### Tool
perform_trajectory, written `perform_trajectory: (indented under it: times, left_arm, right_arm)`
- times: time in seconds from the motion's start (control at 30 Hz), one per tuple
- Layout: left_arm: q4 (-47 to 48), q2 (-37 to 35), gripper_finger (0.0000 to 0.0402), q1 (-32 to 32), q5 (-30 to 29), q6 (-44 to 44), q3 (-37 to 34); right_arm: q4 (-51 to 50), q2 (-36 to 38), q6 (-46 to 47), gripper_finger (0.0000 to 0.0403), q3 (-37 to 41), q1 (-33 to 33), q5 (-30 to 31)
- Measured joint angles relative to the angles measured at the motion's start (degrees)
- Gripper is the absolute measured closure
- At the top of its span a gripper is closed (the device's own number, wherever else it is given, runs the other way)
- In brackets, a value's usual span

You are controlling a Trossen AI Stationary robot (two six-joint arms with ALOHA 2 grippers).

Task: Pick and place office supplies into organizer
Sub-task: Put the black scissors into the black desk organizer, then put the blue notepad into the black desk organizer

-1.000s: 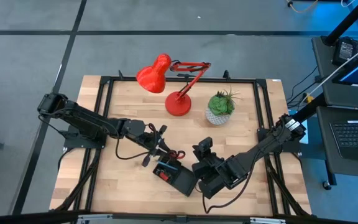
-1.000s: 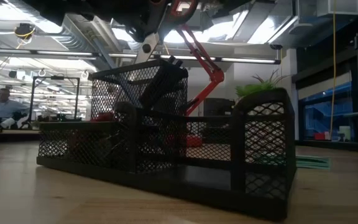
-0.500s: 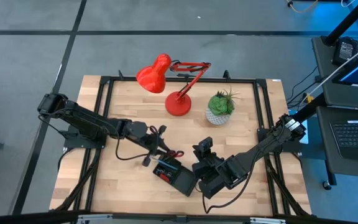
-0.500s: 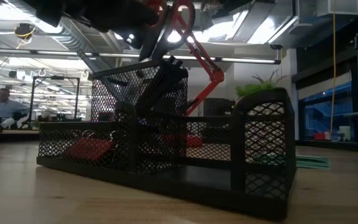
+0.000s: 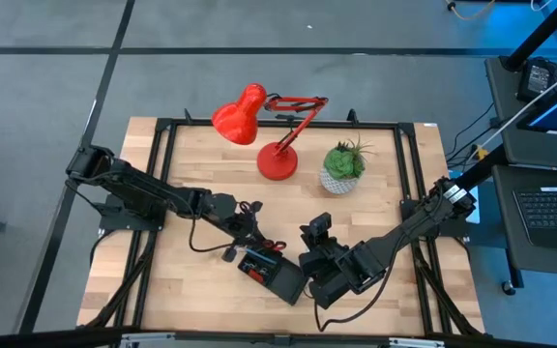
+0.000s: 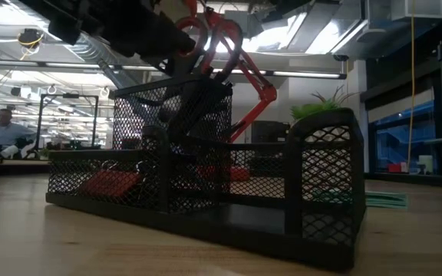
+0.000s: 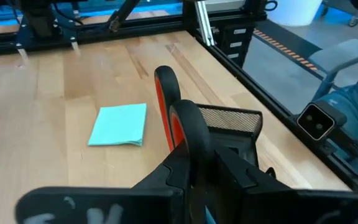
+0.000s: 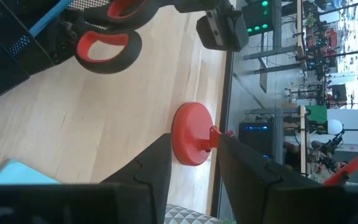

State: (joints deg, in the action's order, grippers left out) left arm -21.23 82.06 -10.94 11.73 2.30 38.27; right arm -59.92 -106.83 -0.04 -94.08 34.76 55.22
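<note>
Since the red-handled scissors [image 6: 206,38] are stiff, light and pointed, the left hand [image 5: 249,229] clamps them by the handles, blades down into the mesh organizer's [image 6: 321,184] tall cup. A red item [image 6: 110,182] lies in its low compartment. The right hand [image 5: 319,235] waits beside it, fingers apart, empty.

From table level I see the black mesh organizer [image 6: 206,195] resting on the wooden table [image 6: 67,249]. Above its tall compartment, the red scissor handles [image 6: 209,34] project upward, held under the dark left arm [image 6: 106,27]. A flat red item [image 6: 110,182] lies in the low left compartment. Behind the mesh, I see the red lamp arm [image 6: 255,80] and green plant leaves [image 6: 324,103].
</note>
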Motion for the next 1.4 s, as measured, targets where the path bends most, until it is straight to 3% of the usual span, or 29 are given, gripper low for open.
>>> perform_trajectory:
  times: [0.37,0.57,0.73,1.0,1.23,1.4]
  left_arm:
    - [0.1,0.0,0.0291,0.0,0.0,0.0,0.0]
    - [0.7,-0.5,0.0271,0.0,0.0,0.0,0.0]
    - [1.3,-3.5,0.0266,0.2,-0.1,0.1,0.0]
    - [7.6,-10.4,0.0269,0.2,-3.3,5.8,0.1]
    - [19.1,-14.2,0.0270,0.2,-14.5,4.8,0.0]
    - [21.3,-14.3,0.0270,0.3,-15.3,3.0,0.0]
  right_arm:
    - [-0.7,0.0,0.0,0.0270,0.0,0.0,-0.1]
    - [-2.5,0.0,1.7,0.0270,0.0,0.0,-2.3]
    - [-6.1,0.0,8.4,0.0270,0.0,0.0,-3.6]
    - [-10.8,0.0,24.4,0.0270,1.7,-1.2,-15.4]
    - [-9.5,0.0,30.3,0.0270,8.4,-4.1,-27.1]
    - [-1.3,1.5,28.8,0.0270,15.7,-6.9,-33.3]
